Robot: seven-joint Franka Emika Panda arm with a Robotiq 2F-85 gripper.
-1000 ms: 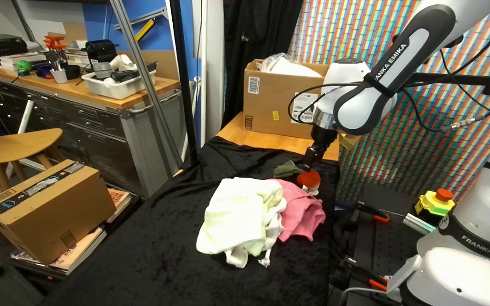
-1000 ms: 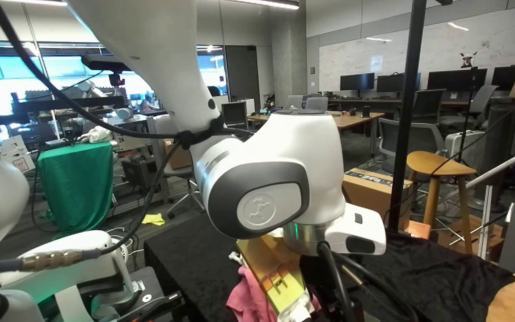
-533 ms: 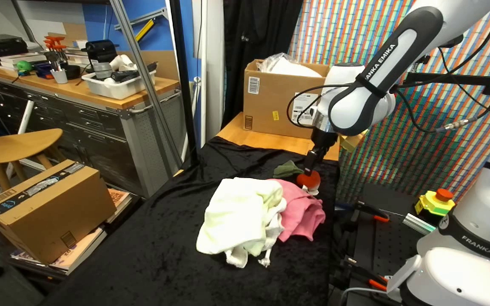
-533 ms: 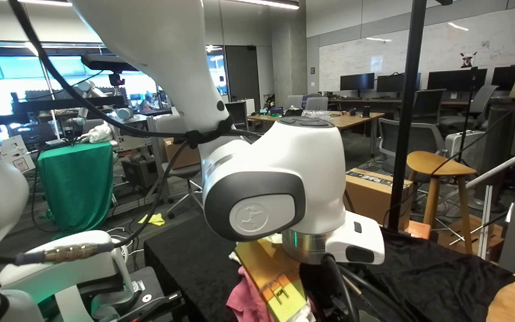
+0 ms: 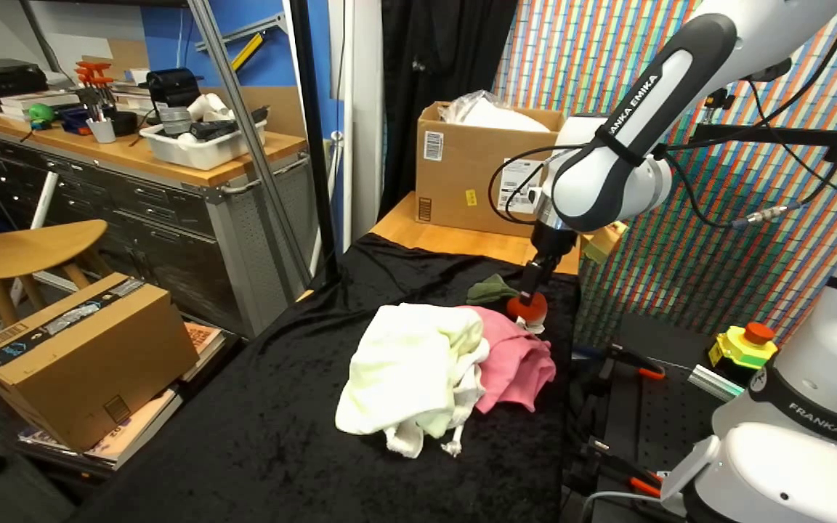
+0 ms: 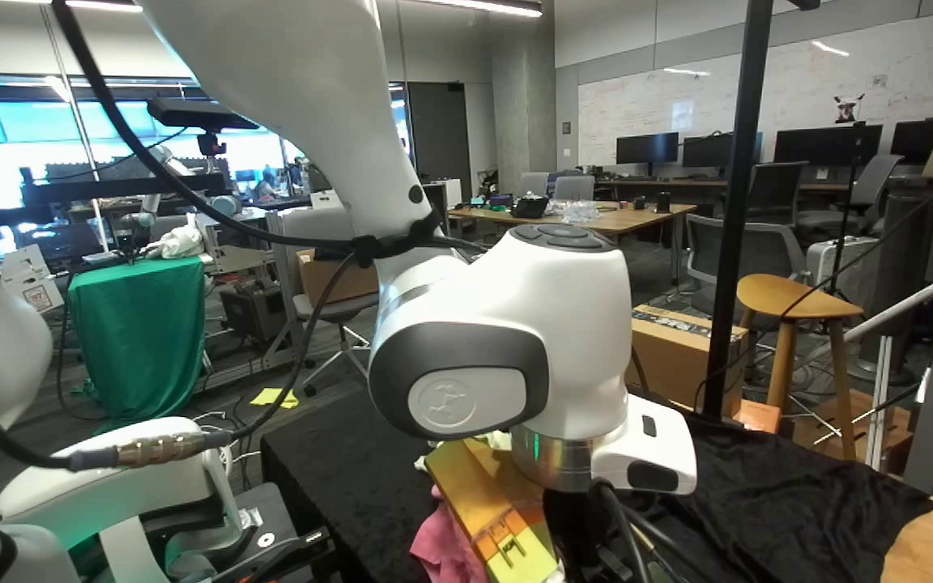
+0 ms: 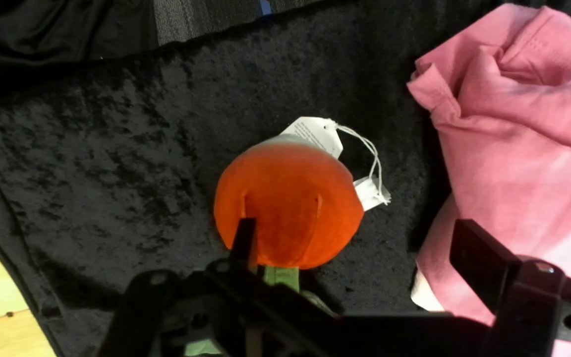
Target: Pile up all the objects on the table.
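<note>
My gripper [image 7: 355, 225] stands open, its fingers wide apart with nothing held. A red-orange ball-like item [image 7: 290, 198] with white tags and a green fabric part [image 5: 491, 289] rests on the black-topped table [image 5: 266, 436]. In the wrist view the left finger [image 7: 244, 240] overlaps its lower left; I cannot tell whether they touch. The right finger [image 7: 481, 255] appears in front of the pink cloth [image 7: 518, 163]. Beside the pink cloth [image 5: 513, 356] lies a heap of cream and white cloth [image 5: 407, 363], with a white rope end [image 5: 453, 444] poking out at its front.
Behind the black cover, a large cardboard box [image 5: 476, 174] stands on bare wood. A black post [image 5: 317, 145] rises at the table's far left edge. In an exterior view a tan wooden block [image 6: 483, 494] and the arm hide much of the cloths.
The arm has shifted and the gripper has come down a little closer to the red item, still open. The cloths and the red item have not moved.
</note>
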